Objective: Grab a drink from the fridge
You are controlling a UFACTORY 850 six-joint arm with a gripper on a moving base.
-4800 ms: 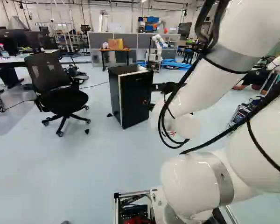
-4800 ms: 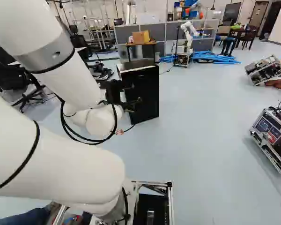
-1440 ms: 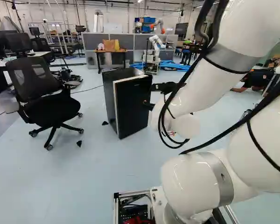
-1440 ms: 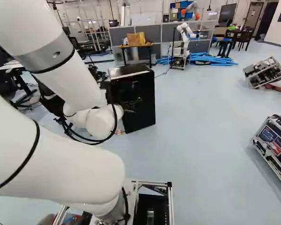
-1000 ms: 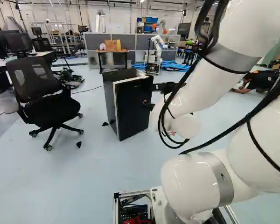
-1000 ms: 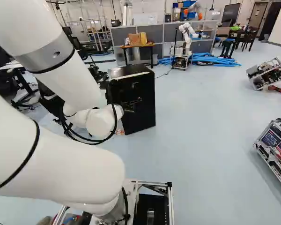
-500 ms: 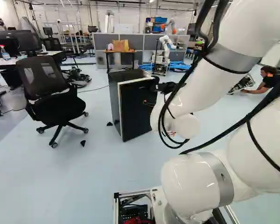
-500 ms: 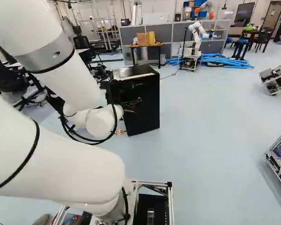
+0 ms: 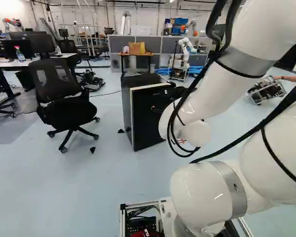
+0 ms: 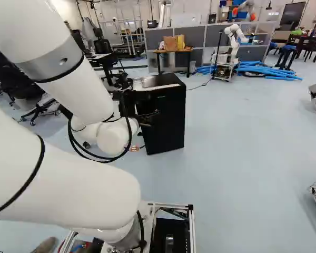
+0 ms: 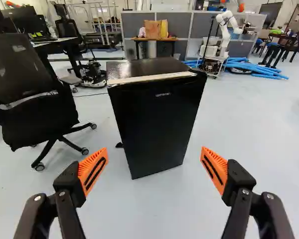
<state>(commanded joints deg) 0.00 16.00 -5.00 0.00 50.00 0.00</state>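
Arm (image 9: 217,94), white, one. Fills the right side of the left base view, its far end reaching toward the fridge, presumably to bring the tool before the door.

Desk (image 9: 9,64), one. Upper left of the left base view; bears screens and plays no evident part in the job.

Fridge (image 11: 157,122), black, one. Stands upright on the floor, near the centre of the left base view and just above the centre of the right one. Door (image 11: 154,107) shut and facing the tool, which looks a sensible footing for opening it. I can make out no handle.

Office chair (image 9: 69,111), black, one. Left of the fridge in the left base view, apart from it.

Tool (image 11: 154,149), one. Released: orange pads (image 11: 93,172) spread wide, nothing between them, likely kept ready for the door's edge.

Drink: none in sight; presumably inside the fridge. Opening the door seems the next need.
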